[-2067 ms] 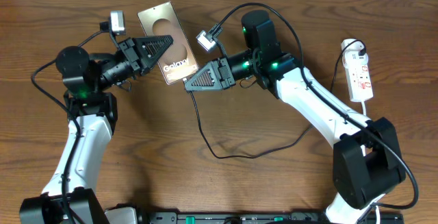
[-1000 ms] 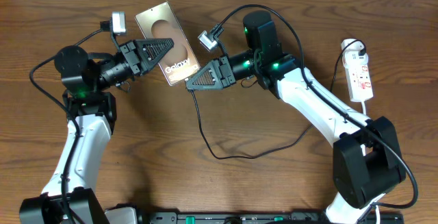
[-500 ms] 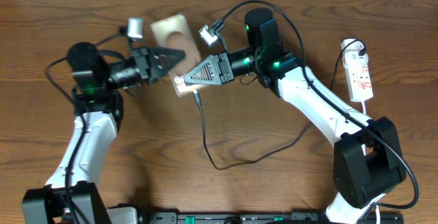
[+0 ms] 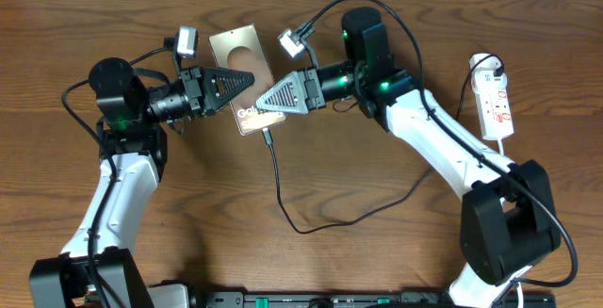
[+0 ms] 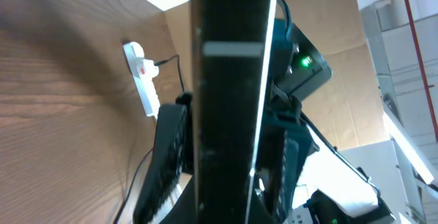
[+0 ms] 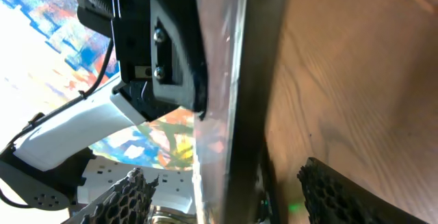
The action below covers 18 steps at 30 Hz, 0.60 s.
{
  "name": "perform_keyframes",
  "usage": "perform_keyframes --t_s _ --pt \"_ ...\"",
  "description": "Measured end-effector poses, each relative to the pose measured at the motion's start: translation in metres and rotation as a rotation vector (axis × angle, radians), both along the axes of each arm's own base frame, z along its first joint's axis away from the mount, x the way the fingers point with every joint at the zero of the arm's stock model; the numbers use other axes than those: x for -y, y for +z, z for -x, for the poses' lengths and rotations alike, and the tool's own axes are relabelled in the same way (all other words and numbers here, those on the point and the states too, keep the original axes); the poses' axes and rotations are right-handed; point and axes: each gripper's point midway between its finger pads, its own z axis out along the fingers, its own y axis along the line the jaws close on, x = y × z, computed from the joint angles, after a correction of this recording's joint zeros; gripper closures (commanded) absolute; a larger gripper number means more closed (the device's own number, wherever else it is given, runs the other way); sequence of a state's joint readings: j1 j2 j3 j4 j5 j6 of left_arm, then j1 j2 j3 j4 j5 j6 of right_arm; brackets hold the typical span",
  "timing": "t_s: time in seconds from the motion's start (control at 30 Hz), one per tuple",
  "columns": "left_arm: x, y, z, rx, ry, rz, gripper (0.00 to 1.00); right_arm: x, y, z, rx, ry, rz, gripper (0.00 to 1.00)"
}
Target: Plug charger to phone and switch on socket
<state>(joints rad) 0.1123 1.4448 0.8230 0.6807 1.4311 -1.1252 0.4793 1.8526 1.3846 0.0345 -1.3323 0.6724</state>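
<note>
Left gripper, reaching rightward from a bent arm, is clamped on the phone and holds it tilted above the table, near the far edge and left of centre. Right gripper reaches leftward to meet it, its mesh-patterned fingers spread either side of the phone's thin edge. A second ago those fingers were pressed together around the charger plug. Now the plug tip meets the phone's near edge, and the thin black cable loops across the wood grain. The phone is flat, glossy and bronze. The socket, a narrow white strip, lies by the right edge.
</note>
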Motion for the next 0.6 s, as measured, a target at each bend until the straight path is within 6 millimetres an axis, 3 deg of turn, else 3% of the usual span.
perform_keyframes --t_s 0.43,0.6 --pt "0.001 0.000 0.002 0.001 -0.014 0.000 0.93 0.020 -0.008 -0.003 -0.012 0.008 0.005 0.36" --pt "0.000 0.000 0.001 0.002 -0.003 0.000 0.93 0.035 -0.026 0.018 -0.141 0.049 0.055 0.37"
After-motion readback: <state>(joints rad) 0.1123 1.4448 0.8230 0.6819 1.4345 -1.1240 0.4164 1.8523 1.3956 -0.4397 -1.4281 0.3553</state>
